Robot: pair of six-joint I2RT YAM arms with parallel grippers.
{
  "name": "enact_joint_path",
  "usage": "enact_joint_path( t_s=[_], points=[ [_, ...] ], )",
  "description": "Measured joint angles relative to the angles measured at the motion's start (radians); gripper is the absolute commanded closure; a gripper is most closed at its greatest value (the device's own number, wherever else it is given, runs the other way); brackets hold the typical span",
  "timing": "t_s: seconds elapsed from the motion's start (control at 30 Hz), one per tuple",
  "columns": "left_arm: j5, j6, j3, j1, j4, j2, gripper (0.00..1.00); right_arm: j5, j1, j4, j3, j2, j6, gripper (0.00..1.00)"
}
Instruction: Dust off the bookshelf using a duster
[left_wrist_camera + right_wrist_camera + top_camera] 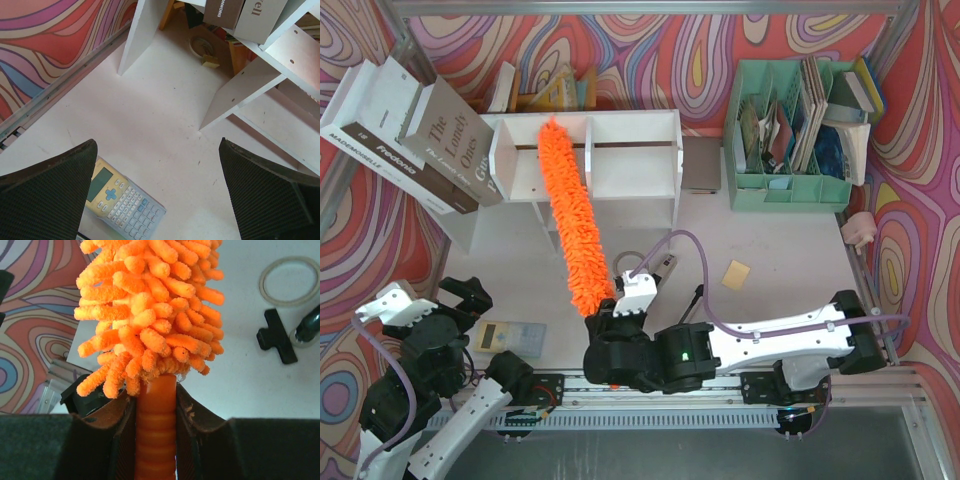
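The right gripper (155, 412) is clamped on the ribbed handle (155, 440) of the long fluffy bright-orange microfiber duster (570, 200), which stretches away across the left compartment of the white wooden 2-tier bookshelf (632, 150) on the table (770, 245). At near left, the left gripper (157, 145) hangs open.

Fluffy chenille duster (150, 315), seemingly ribbed plastic handle (155, 430)

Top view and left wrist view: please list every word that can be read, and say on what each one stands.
"The Lonely Ones": cover of the grey book left of the bookshelf.
"MADEMOISELLE" and "Fredona", as far as legible: spine of the white book.
Keys of the calculator: too small to read.
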Motion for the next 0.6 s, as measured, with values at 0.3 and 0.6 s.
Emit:
enact_joint_path(
  t_s=[0.3,0.6],
  points=[
    [0.0,-0.002,0.0,0.0,-0.001,0.021,0.02,0.019,-0.002,0.177,-0.033,-0.148,-0.277,1.0],
    [-0.013,-0.015,0.0,0.0,-0.007,-0.008,0.02,0.17,0.058,0.109,0.0,-0.208,-0.209,1.0]
  ],
)
